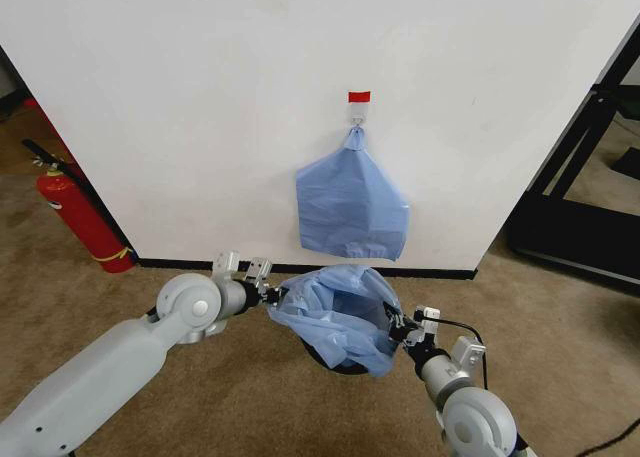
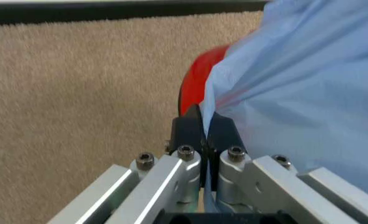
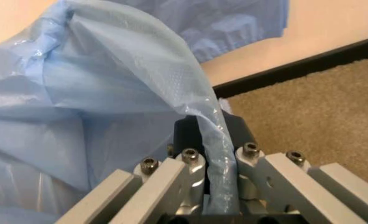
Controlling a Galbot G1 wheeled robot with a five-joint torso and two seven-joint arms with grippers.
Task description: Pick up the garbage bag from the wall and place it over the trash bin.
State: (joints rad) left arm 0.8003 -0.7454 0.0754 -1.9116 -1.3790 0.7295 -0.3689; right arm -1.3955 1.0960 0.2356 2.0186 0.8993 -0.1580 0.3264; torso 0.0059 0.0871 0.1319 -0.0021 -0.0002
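The light-blue garbage bag is stretched wide-mouthed between my two grippers, low in front of the wall. Its body drapes over the black trash bin, of which a dark strip peeks out beneath the plastic. My left gripper is shut on the bag's left rim, and my right gripper is shut on its right rim. In the left wrist view the fingers pinch the film beside the bin's red base. In the right wrist view a fold of bag runs between the shut jaws.
A flat bundle of blue bags hangs from the red-and-white hook tag just above the bin. A red fire extinguisher stands at the left by the black baseboard. A black frame stands on the carpet at right.
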